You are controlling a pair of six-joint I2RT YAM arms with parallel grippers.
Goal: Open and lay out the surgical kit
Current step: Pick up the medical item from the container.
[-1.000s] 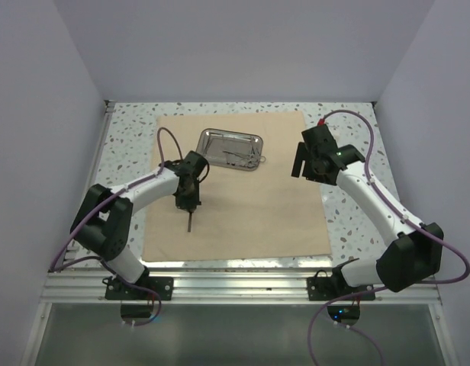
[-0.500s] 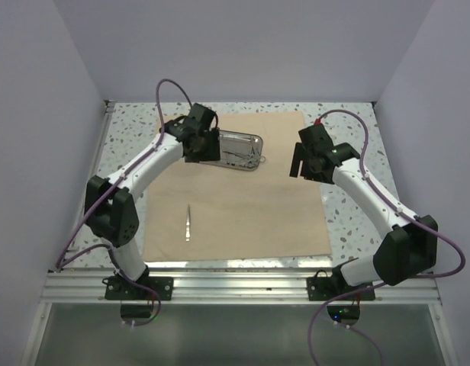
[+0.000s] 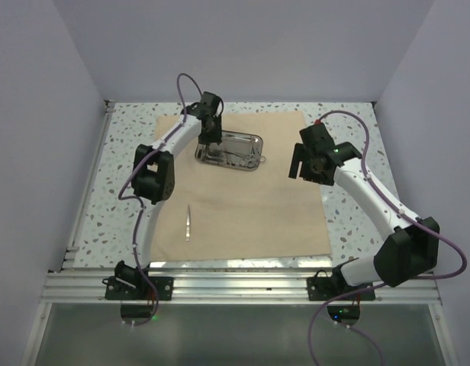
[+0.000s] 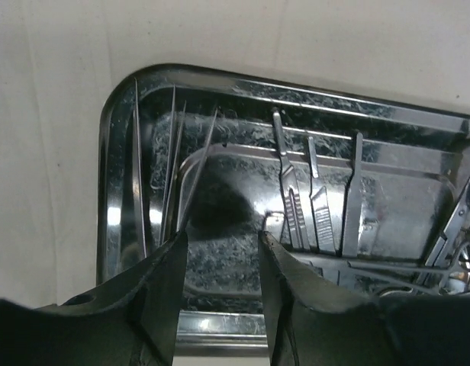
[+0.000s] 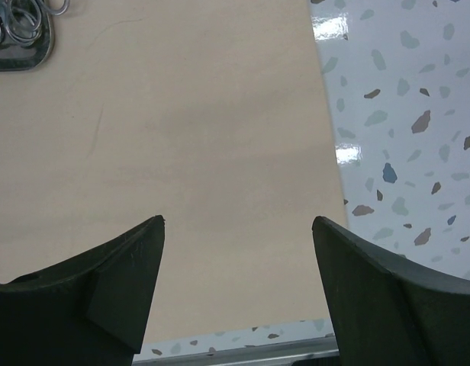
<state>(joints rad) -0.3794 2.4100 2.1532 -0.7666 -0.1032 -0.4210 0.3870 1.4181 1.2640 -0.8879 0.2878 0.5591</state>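
Note:
The beige cloth wrap lies spread flat on the table. The steel tray sits on its far part and holds several slim silver instruments, with ring-handled ones at its right end. One silver tool lies alone on the cloth near the front left. My left gripper hovers over the tray's left end, open and empty; in the left wrist view its fingers frame bare tray floor. My right gripper is wide open and empty over the cloth's right part.
White speckled table shows around the cloth. Light walls enclose the left, right and back. A metal rail runs along the near edge by the arm bases. The tray's corner with ring handles shows in the right wrist view.
My left gripper left a silver tool on the cloth at the front left, then swung back to the tray's left end. The right arm barely moved.

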